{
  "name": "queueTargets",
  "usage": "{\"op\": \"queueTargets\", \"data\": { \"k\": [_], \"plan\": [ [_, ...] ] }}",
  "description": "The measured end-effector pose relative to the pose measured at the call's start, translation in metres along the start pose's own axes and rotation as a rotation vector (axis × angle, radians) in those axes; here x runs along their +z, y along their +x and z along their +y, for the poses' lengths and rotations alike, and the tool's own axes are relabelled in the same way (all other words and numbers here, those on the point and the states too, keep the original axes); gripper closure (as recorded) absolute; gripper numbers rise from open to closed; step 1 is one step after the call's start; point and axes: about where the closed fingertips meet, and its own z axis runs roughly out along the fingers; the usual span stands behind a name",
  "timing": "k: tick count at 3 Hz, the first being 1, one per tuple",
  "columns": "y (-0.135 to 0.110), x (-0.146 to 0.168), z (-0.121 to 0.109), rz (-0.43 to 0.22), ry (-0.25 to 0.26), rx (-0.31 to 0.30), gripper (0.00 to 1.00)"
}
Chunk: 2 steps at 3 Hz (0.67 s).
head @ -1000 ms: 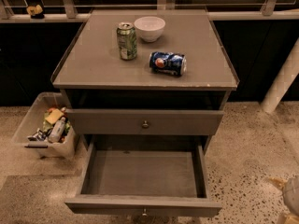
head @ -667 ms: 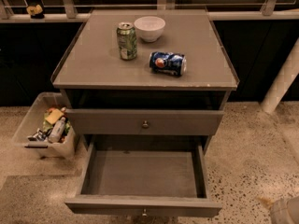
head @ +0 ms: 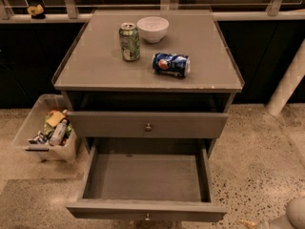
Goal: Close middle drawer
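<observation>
The middle drawer [head: 145, 178] of the grey cabinet is pulled out wide, showing its empty shallow tray. Its slim front panel [head: 143, 210] faces me at the bottom edge of the view, with a small round knob [head: 147, 217] at its centre. Above it, another grey drawer [head: 148, 125] with a round knob is shut. My gripper [head: 295, 216] shows only as a pale rounded part in the bottom right corner, over the floor. It is to the right of the open drawer's front panel and apart from it.
On the cabinet top [head: 95, 66] stand a green can [head: 129, 42] and a white bowl [head: 152, 28], and a blue can [head: 171, 64] lies on its side. A clear bin [head: 45, 132] of packets sits on the floor at the left. A white post [head: 288, 85] leans at the right.
The pale gripper part at the bottom right has sunk lower towards the corner of the view. The drawer and the things on the cabinet have not moved.
</observation>
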Motion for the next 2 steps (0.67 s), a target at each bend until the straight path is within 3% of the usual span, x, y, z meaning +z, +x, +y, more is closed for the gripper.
{"op": "queueTargets", "data": {
  "k": [2],
  "plan": [
    [-0.0033, 0.0126, 0.0062, -0.002, -0.028, -0.038, 0.00]
  ]
}}
